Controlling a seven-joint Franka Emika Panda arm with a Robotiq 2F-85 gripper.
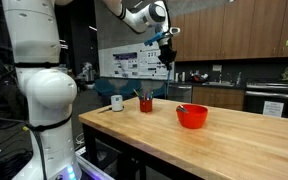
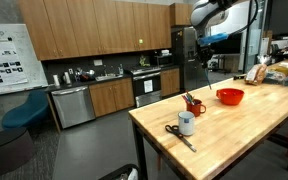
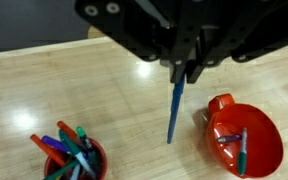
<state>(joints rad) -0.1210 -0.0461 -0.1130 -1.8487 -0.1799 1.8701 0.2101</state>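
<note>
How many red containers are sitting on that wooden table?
2. The red cup, full of pens, stands beside the white mug. The red bowl sits farther along the table, with two pens inside it. None seems hidden.

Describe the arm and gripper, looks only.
The arm is glossy white, built of rounded, bulging segments with darker seams at the joints. The gripper is black, blocky and angular. No markings can be made out.
</note>
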